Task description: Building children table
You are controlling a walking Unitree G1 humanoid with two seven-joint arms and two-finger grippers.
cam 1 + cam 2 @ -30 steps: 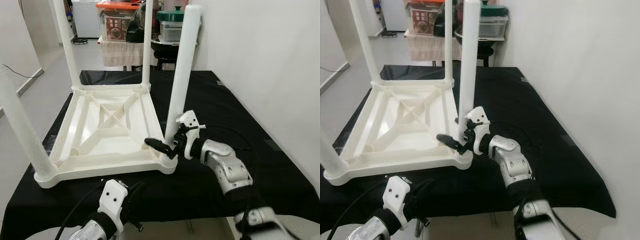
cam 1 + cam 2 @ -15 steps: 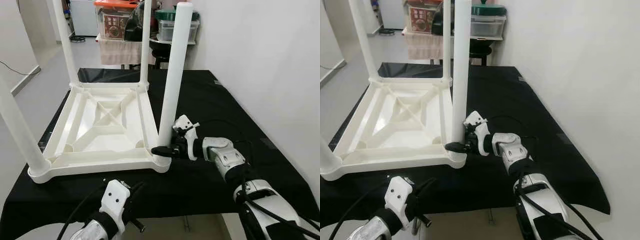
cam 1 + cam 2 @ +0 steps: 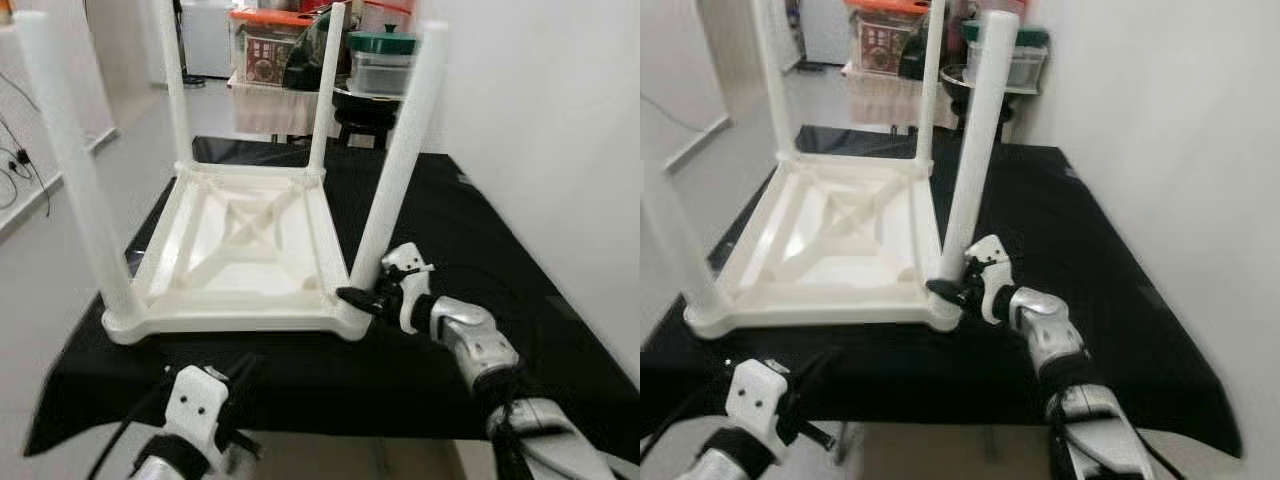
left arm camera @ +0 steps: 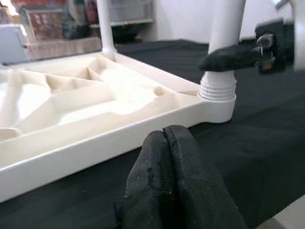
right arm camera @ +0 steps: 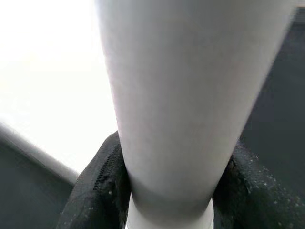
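Lying upturned on black cloth, the white plastic children's table point(image 3: 245, 255) had its near-right white tubular leg point(image 3: 393, 180) clamped between the right gripper point(image 3: 362, 297) fingers at the socket, needing steady, upright twisting, while the left gripper point(image 4: 175, 183) idled, fingers closed, empty.

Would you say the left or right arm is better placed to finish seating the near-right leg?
Right. The right gripper already clasps that leg at its base, while the left gripper sits shut, below the table's near edge.
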